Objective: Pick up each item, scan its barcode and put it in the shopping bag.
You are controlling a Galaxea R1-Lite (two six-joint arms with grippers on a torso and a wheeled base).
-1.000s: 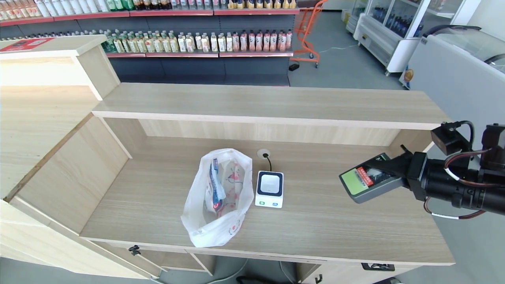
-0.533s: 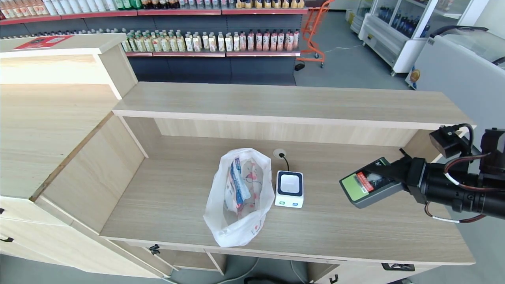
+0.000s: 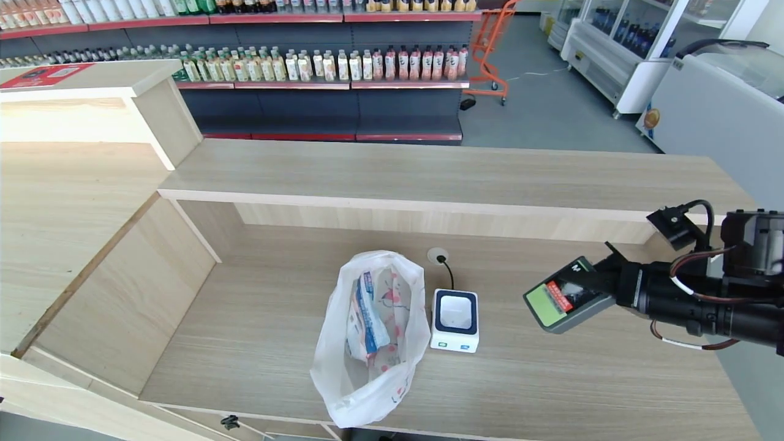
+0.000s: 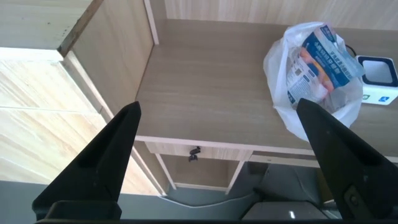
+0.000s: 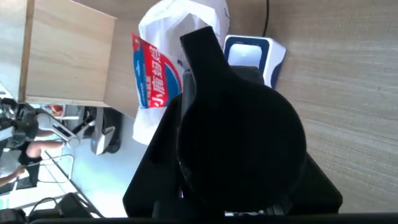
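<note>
A dark box (image 3: 560,298) with a green end and a red label is clamped in the right jaws, which are closed on its far end. The box is held tilted above the right part of the table (image 3: 551,380), with the green end turned toward the scanner (image 3: 454,312). It is well apart from the scanner and touches nothing else.

The white scanner lies flat on the table just beside the bag (image 3: 324,373), on the bag's right. A black cable (image 3: 449,275) is led from it to a round hole (image 3: 437,255) in the table top. The white plastic bag lies open near the middle of the table, close to the near edge. Printed packets (image 3: 367,312) in blue, white and red are seen inside it.

The left jaws are spread wide and nothing is held between them. In the left wrist view the table's near edge is seen below them, with the bag (image 4: 283,74) and the scanner (image 4: 379,74) farther off.

Behind the table, shelves of bottles (image 3: 318,64) are lined up.
</note>
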